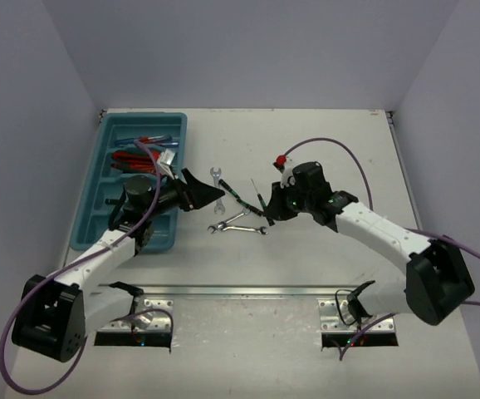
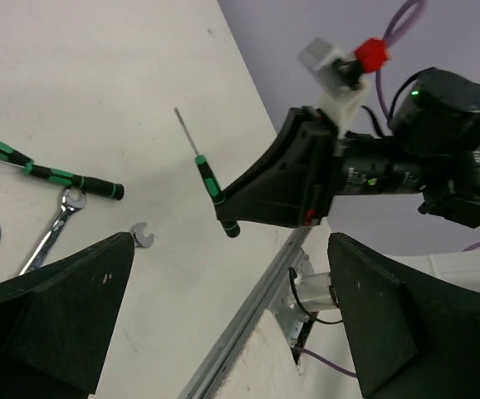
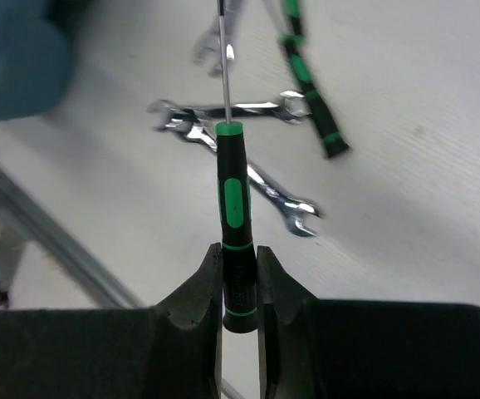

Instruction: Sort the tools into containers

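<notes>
My right gripper (image 1: 266, 209) is shut on a black-green screwdriver (image 1: 258, 198) by the handle end and holds it above the table's middle; in the right wrist view the screwdriver (image 3: 234, 208) sticks out straight from the gripper (image 3: 238, 278). My left gripper (image 1: 203, 193) is open and empty, just right of the teal tray (image 1: 99, 208), facing the right gripper. In the left wrist view the held screwdriver (image 2: 211, 187) shows beyond my open left gripper (image 2: 232, 324). The tray holds red-handled pliers (image 1: 132, 160) and a blue-handled screwdriver (image 1: 153, 140).
On the table between the arms lie two more black-green screwdrivers (image 1: 240, 197), a wrench (image 1: 216, 177) farther back, and two crossed wrenches (image 1: 238, 224) nearer. The left arm reaches over the tray's near end. A metal rail (image 1: 240, 289) runs along the front.
</notes>
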Robot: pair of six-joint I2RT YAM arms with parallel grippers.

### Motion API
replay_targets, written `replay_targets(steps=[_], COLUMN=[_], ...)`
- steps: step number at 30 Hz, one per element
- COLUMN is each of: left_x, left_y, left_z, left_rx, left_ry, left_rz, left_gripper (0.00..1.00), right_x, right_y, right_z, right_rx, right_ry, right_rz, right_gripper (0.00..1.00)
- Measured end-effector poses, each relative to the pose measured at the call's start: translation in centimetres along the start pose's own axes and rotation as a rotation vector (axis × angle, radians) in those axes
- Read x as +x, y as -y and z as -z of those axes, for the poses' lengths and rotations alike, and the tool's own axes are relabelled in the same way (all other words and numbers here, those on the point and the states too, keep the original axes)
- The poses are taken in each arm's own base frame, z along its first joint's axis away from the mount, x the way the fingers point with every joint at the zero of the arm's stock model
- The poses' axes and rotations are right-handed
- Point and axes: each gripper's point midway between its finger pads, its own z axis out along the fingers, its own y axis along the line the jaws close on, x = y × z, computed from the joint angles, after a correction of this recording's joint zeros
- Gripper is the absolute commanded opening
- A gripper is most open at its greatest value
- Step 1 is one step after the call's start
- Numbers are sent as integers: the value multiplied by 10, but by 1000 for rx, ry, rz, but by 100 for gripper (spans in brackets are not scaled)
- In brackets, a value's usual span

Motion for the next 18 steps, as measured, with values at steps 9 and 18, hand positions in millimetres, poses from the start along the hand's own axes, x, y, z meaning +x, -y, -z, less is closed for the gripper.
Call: replay_targets(steps=[9,18], left_x=[41,37], left_y=[74,94], left_z=[-26,-39], left_rx=[293,356], left_ry=[-97,-82], left_rz=[-68,-76], left_gripper=[75,0], right_x=[-27,-30], right_y=[-109,-132], right_z=[63,93], right_rx=[-619,-763], right_ry=[210,246], right_rz=[152,210], right_gripper=[0,0])
